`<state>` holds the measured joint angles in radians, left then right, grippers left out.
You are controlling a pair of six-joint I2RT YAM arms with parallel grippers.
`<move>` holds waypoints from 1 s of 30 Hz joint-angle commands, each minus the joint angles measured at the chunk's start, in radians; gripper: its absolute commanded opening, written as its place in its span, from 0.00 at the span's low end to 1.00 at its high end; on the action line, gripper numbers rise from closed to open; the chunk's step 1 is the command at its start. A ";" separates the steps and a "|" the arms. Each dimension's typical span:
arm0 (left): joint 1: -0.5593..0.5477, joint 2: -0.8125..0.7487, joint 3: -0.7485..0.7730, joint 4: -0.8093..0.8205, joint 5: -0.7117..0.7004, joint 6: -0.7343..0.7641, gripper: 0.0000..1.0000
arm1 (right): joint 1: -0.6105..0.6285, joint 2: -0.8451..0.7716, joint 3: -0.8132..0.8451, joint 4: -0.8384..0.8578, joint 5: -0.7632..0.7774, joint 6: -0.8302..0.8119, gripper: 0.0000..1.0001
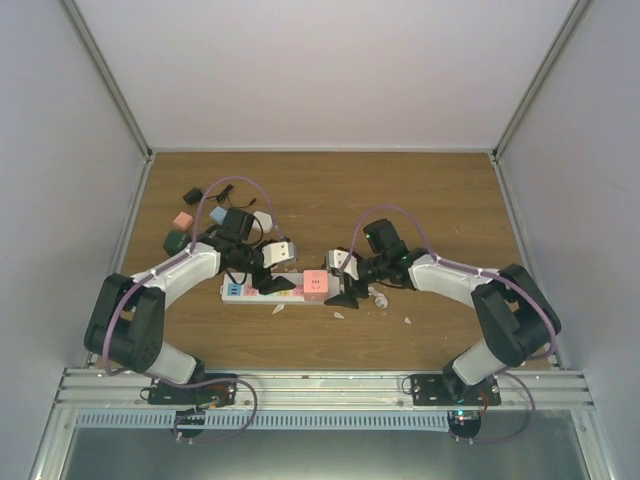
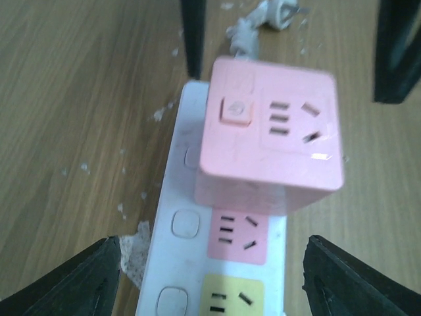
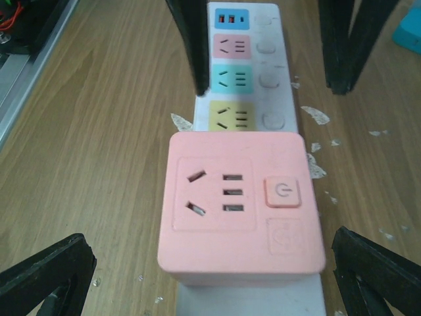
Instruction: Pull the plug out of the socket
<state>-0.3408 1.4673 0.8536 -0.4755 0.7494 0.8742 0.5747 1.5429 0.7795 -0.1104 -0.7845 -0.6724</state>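
The socket is a long white power strip (image 1: 255, 291) with coloured faces, lying on the wooden table. A pink cube plug (image 1: 316, 284) sits plugged into its right end. In the left wrist view the cube (image 2: 270, 141) stands on the strip (image 2: 172, 263). My left gripper (image 2: 210, 283) is open, with one finger on each side of the strip just short of the cube. In the right wrist view the cube (image 3: 240, 204) covers the strip's (image 3: 275, 72) near end. My right gripper (image 3: 210, 276) is open, its fingers wide on both sides of the cube. Neither gripper touches anything.
A pile of loose plugs and adapters (image 1: 205, 222) with black cords lies at the back left. Small white scraps (image 1: 380, 300) are scattered round the strip's right end. A metal rail (image 1: 320, 385) runs along the near edge, and walls enclose the table.
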 commanded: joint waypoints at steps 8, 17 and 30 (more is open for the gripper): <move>-0.003 0.107 -0.044 0.102 -0.141 -0.020 0.75 | 0.057 0.078 0.065 0.031 0.013 -0.017 1.00; -0.004 0.179 -0.030 0.138 -0.172 -0.051 0.72 | 0.074 0.112 0.089 0.029 0.031 -0.026 0.94; -0.003 0.196 -0.041 0.144 -0.201 -0.051 0.68 | 0.079 0.099 0.113 0.001 0.057 -0.024 0.62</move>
<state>-0.3408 1.6348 0.8207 -0.3470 0.6193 0.8135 0.6441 1.6474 0.8612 -0.0986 -0.7219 -0.6853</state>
